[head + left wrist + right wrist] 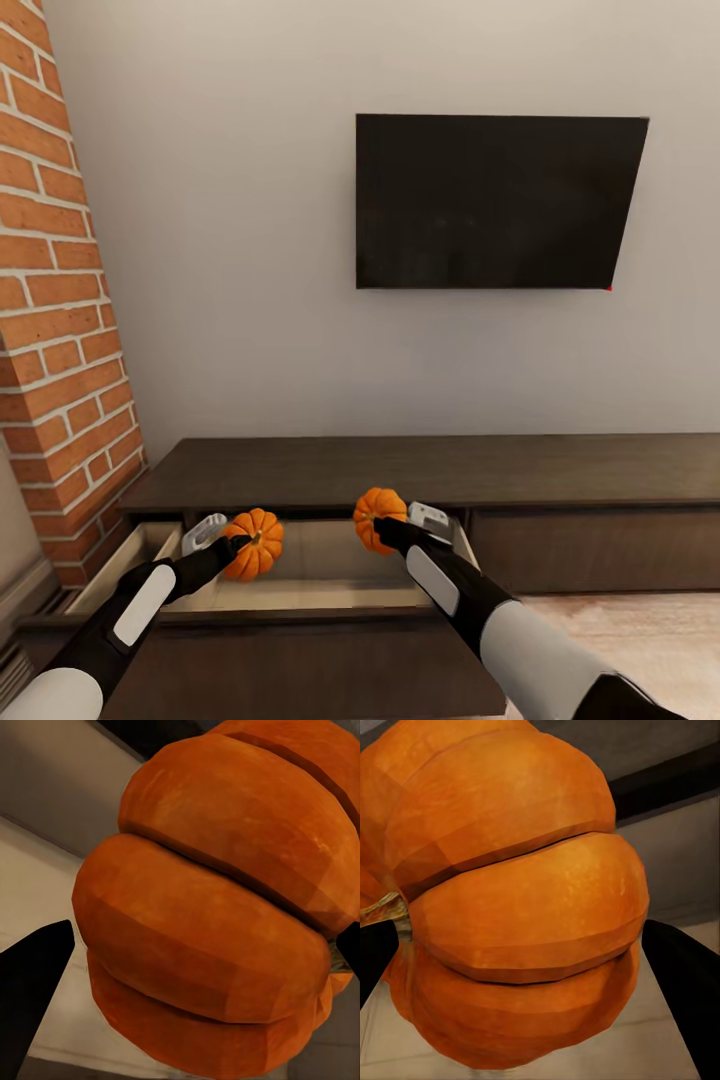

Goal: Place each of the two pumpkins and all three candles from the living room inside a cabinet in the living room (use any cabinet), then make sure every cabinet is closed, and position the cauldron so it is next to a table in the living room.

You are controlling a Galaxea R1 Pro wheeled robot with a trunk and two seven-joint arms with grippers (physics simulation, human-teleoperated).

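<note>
Both grippers are closed on pumpkins over the pulled-out cabinet drawer. Seen from the head camera, the left gripper [232, 546] is clamped on the left pumpkin [255, 543] at about 7 o'clock, and the right gripper [392, 527] is clamped on the right pumpkin [378, 518] at about 6 o'clock, the two fruits held apart at nearly the same height.

A grey wall [250, 250] is seen across the background, with a black television [495, 200] mounted at 1 o'clock and a brick column [55, 300] at 9 o'clock. The cabinet [420, 470] is stretched across the lower half, its right front shut. Its left drawer [310, 575] is drawn out toward the robot, and a pale interior is shown beneath both pumpkins.

Through the left wrist camera, the left pumpkin [217, 907] is seen pressed between dark fingers [30, 990]. Through the right wrist camera, the right pumpkin [510, 892] is likewise gripped between fingers [682, 997], its stem turned sideways.
</note>
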